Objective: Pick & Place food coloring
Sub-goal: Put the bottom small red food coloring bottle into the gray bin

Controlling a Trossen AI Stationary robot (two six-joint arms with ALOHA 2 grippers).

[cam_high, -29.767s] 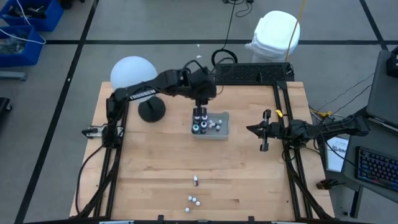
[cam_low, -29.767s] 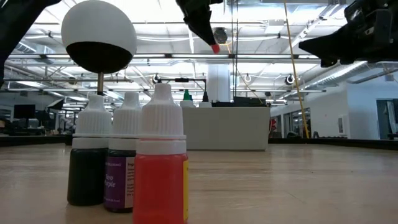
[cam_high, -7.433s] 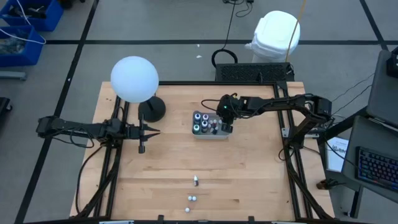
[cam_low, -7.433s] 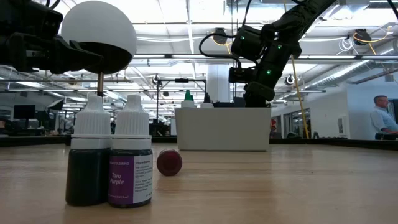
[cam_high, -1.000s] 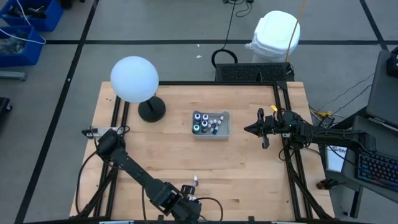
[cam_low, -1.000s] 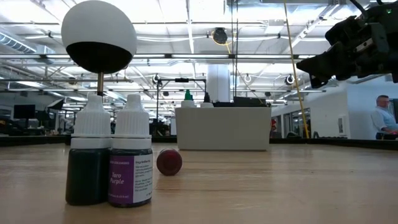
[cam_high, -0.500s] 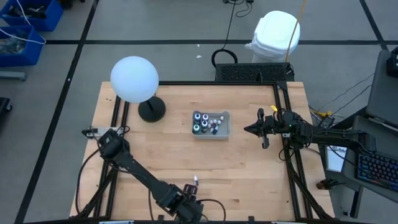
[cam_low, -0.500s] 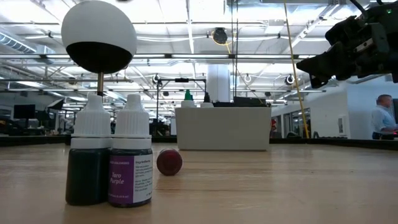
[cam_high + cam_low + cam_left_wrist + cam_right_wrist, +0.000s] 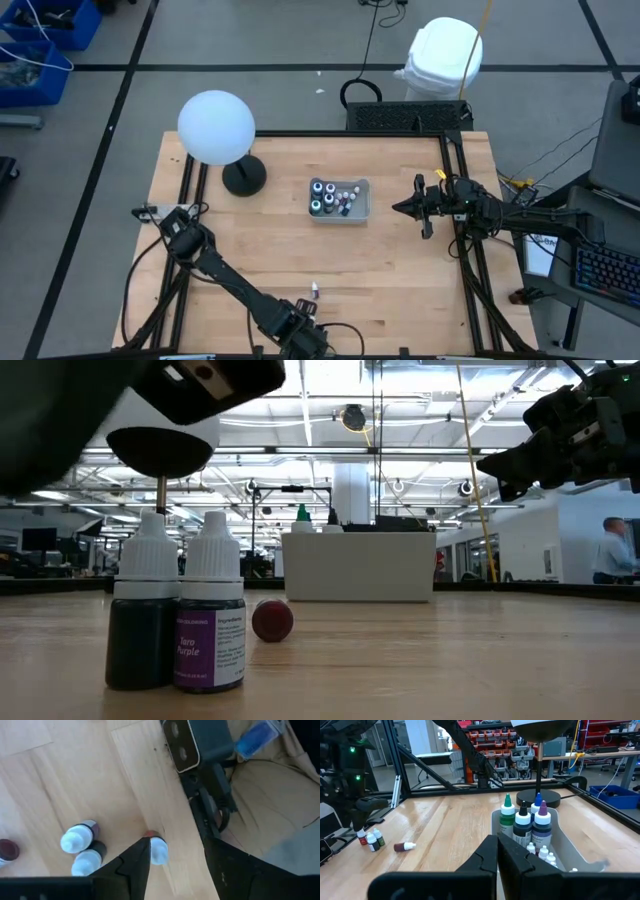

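Left gripper [image 9: 305, 322] hung at the table's [image 9: 250, 250] near edge, its fingers [image 9: 135, 862] spread apart and straddling one upright, white-capped food coloring bottle with an orange-red body [image 9: 158, 851], which stood free on the wood between them, cap up. Just beside it stood two more upright bottles, one dark [image 9: 143, 606] and one labelled purple [image 9: 211, 608], touching side by side, their long axes vertical. A fourth bottle, dark red [image 9: 405, 847], lay on its side a little farther in on the table, its long axis flat along the wood; from the right wrist camera its white cap pointed away from the standing pair, and from the low camera it was seen end-on.

The remaining bottles sat in the grey tray [image 9: 360, 212] near the table's middle: taller ones [image 9: 522, 822] with green, black, blue and purple tips stood upright at one end, small white-capped vials [image 9: 543, 852] clustered beside them.

Right gripper [image 9: 424, 209] waited above the table's right side, well clear of the tray, with its fingers close together and empty.
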